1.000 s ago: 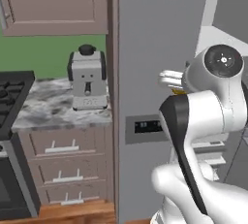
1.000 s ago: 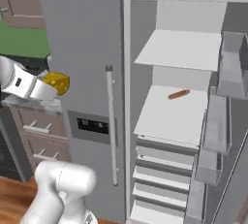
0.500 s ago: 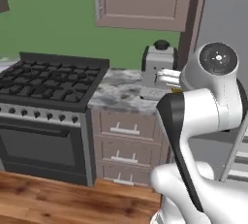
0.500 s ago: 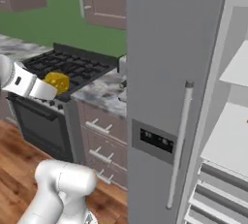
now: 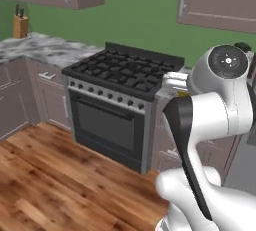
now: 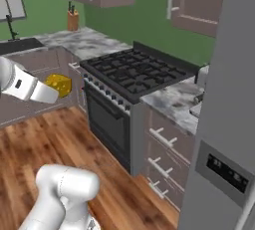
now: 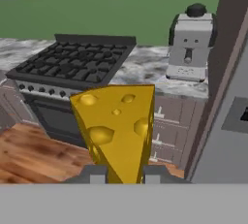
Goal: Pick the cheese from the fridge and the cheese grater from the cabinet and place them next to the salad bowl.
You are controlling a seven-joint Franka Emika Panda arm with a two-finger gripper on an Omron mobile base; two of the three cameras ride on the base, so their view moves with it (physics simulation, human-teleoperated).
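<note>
Two dark gripper (image 7: 121, 172) fingers pinch a yellow holed cheese wedge (image 7: 118, 126), its base hidden between them, before a black stove (image 7: 72, 65); grey fridge (image 7: 227, 136) cut off.

No legible text, label, brand or number is displayed. Pale marks are seen on the dark display panel (image 6: 226, 170) of the fridge (image 6: 234, 99), lower right, but cannot be read.

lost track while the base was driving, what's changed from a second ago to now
The base has turned left, away from the fridge: its open shelves have slid out of the right base view, and the stove and wood floor have come in, with the coffee machine now off to the right. Unchanged: the end effector stays shut on the cheese, arm pose the same.
</note>
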